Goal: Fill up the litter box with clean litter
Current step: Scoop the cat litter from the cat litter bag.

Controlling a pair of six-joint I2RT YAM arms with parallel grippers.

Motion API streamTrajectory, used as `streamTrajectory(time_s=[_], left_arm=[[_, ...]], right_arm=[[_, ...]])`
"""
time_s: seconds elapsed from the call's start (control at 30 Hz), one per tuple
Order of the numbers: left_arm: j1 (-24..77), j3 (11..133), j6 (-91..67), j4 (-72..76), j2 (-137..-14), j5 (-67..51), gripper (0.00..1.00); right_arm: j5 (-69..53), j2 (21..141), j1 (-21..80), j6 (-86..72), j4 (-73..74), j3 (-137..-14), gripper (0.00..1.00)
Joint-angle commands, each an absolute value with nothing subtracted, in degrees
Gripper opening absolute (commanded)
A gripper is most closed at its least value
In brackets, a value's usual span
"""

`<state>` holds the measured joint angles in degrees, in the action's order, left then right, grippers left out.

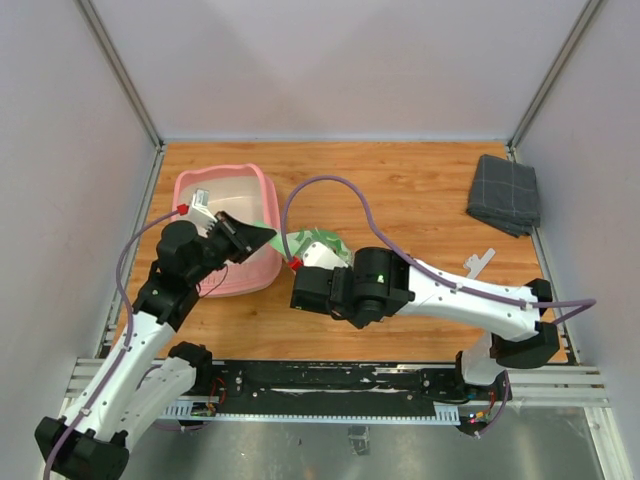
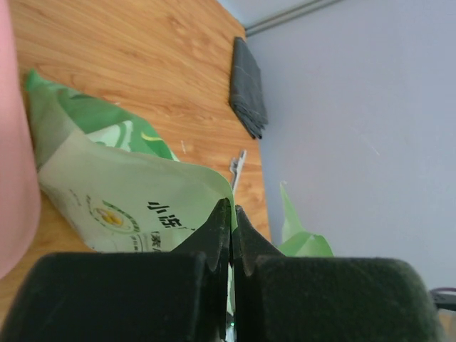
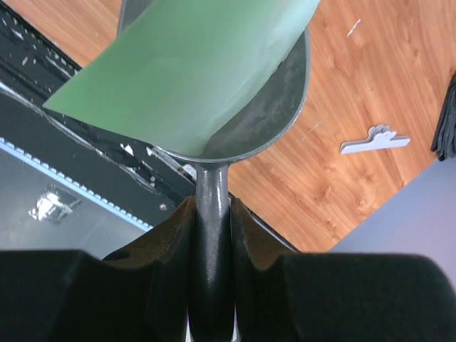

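Observation:
The pink litter box (image 1: 190, 190) stands at the left of the table, and its rim (image 2: 13, 157) fills the left edge of the left wrist view. No clean litter shows in any view. A light green printed bag (image 1: 318, 240) lies just right of the box. My left gripper (image 1: 268, 236) is shut on the bag's top edge (image 2: 229, 206). My right gripper (image 3: 212, 206) is shut on the handle of a grey metal scoop (image 3: 281, 107). A flap of the bag (image 3: 192, 64) covers the scoop's bowl. In the top view the right gripper (image 1: 300, 292) sits just below the bag.
A folded grey cloth (image 1: 505, 195) lies at the back right corner. A small white clip (image 1: 478, 262) rests on the wood just behind the right arm. The black rail (image 1: 330, 380) runs along the near edge.

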<state>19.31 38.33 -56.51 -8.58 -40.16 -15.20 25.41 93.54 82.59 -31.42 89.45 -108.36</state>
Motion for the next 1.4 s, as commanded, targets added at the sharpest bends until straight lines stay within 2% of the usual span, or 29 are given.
streamTrajectory(time_s=[0.0,0.17,0.37,0.57,0.7,0.87,1.07,1.17,1.37], left_arm=[[21.1,41.5,-63.2,4.2,-39.2,-22.3,0.00],[21.4,40.5,-63.0,4.4,-40.3,-21.2,0.00],[21.8,36.1,-66.6,10.1,-39.7,-22.5,0.00],[22.8,40.3,-69.1,13.3,-42.7,-24.1,0.00],[26.0,48.1,-68.7,13.2,-46.8,-22.8,0.00],[30.3,55.1,-67.5,13.3,-52.1,-20.3,0.00],[33.2,55.1,-66.8,14.1,-54.2,-17.8,0.00],[33.3,53.4,-66.8,14.5,-53.9,-17.1,0.00],[33.3,51.9,-65.8,14.4,-52.6,-16.0,0.00]], right_arm=[[20.9,93.3,81.7,-31.3,91.7,-106.0,0.01],[21.9,94.8,81.5,-30.6,90.5,-107.7,0.01],[25.0,99.4,79.7,-27.3,91.7,-115.5,0.01],[30.1,94.5,76.4,-24.0,91.8,-117.0,0.01],[26.6,88.0,71.7,-20.5,91.8,-113.1,0.01],[14.4,80.8,70.5,-17.5,91.9,-106.9,0.01],[9.5,78.3,70.4,-16.5,91.8,-106.7,0.01],[12.4,79.2,70.0,-16.1,91.8,-108.1,0.01],[27.8,81.3,66.2,-15.9,91.9,-107.4,0.01]])
